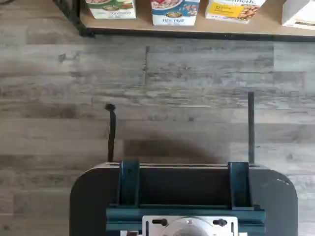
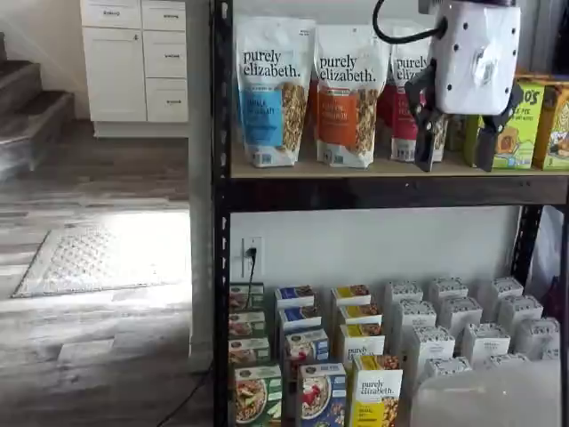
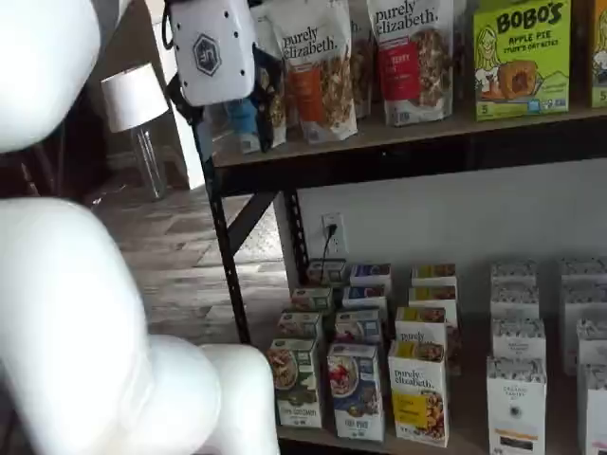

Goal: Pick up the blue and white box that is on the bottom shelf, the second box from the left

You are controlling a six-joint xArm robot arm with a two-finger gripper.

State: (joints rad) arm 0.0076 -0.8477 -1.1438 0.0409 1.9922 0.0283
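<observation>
**Tool high, blue carton untouched**

Frankly, nothing of the pick is done yet. My tool (image 2: pixel 455 147) hangs up at the level of the granola bags (image 2: pixel 307 89), its two black fingers standing apart with clear space between them and nothing held. It is well above the bottom shelf (image 3: pixel 313 438) and has the whole descent and approach left to make, then the closing and the lift.

Farther in and lower, the blue and white box (image 2: pixel 321 396) stands upright at the front of its row on the bottom shelf, between the green carton (image 2: pixel 258 394) and the yellow carton (image 2: pixel 377 391), just beside each. More cartons of its kind line up behind it.

The wrist view gives me only the lower edges of the three front cartons, the blue and white box (image 1: pixel 174 12) among them, plus bare wood floor (image 1: pixel 157 88) and the dark mount (image 1: pixel 184 196); it also shows both fingers. Both shelf views show the tool, but the finger gap shows plainly in only one of them. White boxes (image 3: pixel 517 398) fill the shelf's other side.
</observation>
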